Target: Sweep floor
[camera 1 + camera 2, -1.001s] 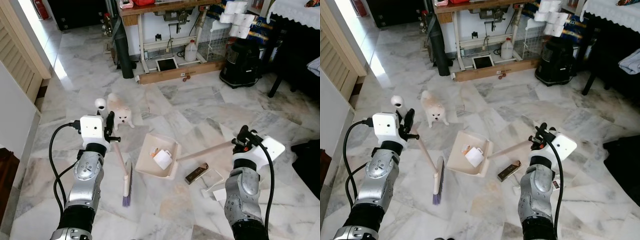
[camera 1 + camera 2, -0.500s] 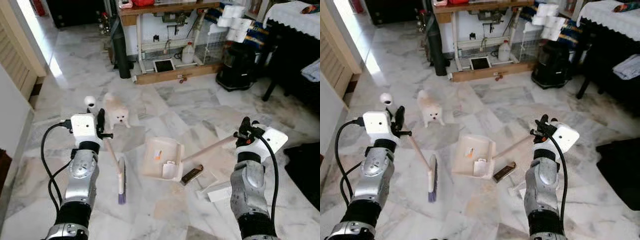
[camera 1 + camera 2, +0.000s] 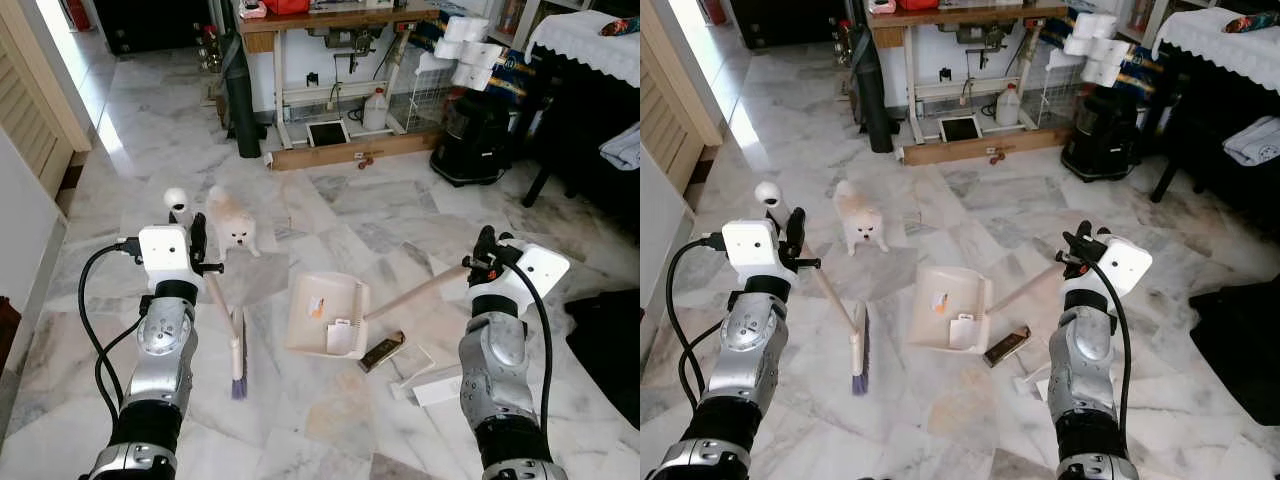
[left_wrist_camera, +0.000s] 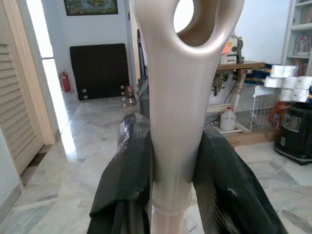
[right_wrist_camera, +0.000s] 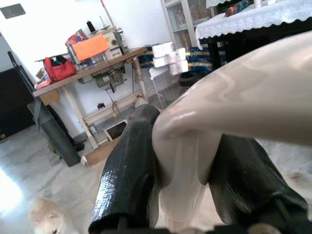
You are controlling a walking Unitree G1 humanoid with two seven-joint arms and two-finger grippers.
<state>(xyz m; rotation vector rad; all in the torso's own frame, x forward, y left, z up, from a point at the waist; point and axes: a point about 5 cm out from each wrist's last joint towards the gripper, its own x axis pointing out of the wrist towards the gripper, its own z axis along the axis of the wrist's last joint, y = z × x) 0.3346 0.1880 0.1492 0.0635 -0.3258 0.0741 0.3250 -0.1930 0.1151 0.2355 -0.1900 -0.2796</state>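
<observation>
My left gripper (image 3: 197, 252) is shut on the beige handle of a broom (image 3: 237, 355); its purple bristles rest on the marble floor left of the dustpan. My right gripper (image 3: 484, 262) is shut on the long handle of the beige dustpan (image 3: 311, 321), which lies flat between my arms. A white scrap (image 3: 340, 334) and a small orange bit lie inside the pan. In the left wrist view both fingers (image 4: 127, 165) clamp the broom handle (image 4: 171, 112). The right wrist view has the fingers (image 5: 132, 165) around the dustpan handle (image 5: 204, 141).
A small white dog (image 3: 236, 222) stands just beyond my left gripper. A dark flat object (image 3: 381, 351) and white papers (image 3: 428, 378) lie right of the pan. A workbench (image 3: 320, 20), black bin (image 3: 244, 100), black appliance (image 3: 476, 135) and dark table (image 3: 590, 60) stand behind.
The dustpan has turned and shifted slightly right, and the white scrap slid to its near edge. The broom head moved left, away from the pan. The camera view also shifted.
</observation>
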